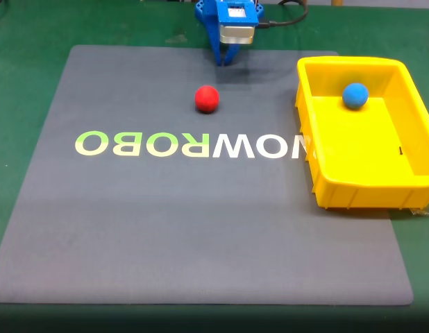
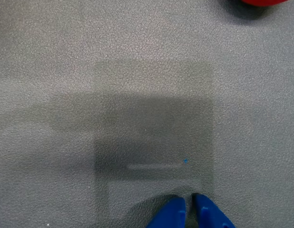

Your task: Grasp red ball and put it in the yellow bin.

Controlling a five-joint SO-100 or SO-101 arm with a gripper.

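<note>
Right now we see the red ball (image 1: 207,98) resting on the grey mat (image 1: 166,229) in the fixed view, a little above the "ROBO" lettering (image 1: 190,144) printed across the mat and well apart from the yellow bin (image 1: 353,187). The bin sits at the right edge of the mat in that view, partly overhanging it, and we find a blue ball (image 1: 355,95) inside it, near its far wall. The red ball lies free on the mat, with nothing touching it.

At the top of the fixed view we make out the blue arm with its gripper (image 1: 226,61) pointing down at the mat, behind the red ball and slightly to its right, with clear mat between them. In the wrist view the gripper (image 2: 189,202) enters from the bottom edge: we see its two blue fingertips (image 2: 170,213) drawn together with only a thin sliver between them, clenched on nothing. Its shadow falls as a dark block on the mat ahead of it. The red ball (image 2: 262,2) just peeks in at the top right corner of the wrist view.
</note>
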